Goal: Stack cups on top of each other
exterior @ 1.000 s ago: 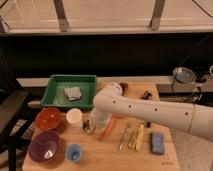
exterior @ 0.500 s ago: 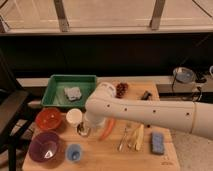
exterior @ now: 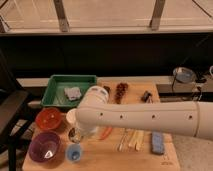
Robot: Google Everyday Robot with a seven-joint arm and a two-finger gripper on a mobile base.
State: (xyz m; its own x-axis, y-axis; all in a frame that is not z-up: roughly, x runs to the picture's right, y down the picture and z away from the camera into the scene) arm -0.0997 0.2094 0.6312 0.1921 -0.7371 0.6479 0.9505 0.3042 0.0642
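The cream-white cup stands on the wooden table, right of the orange bowl. The shiny steel cup is just in front of it, partly covered by my arm. The short light-blue cup stands near the table's front edge. My white arm reaches in from the right, and my gripper is at its left end, right at the steel cup and mostly hidden under the wrist.
An orange bowl and a purple bowl sit at the left. A green tray with a grey object is at the back left. Grapes, a black item, wooden cutlery and a blue sponge lie to the right.
My arm has swung left and toward the front of the table, so the gripper is now close to the light-blue cup. The cream-white and light-blue cups have not visibly moved.
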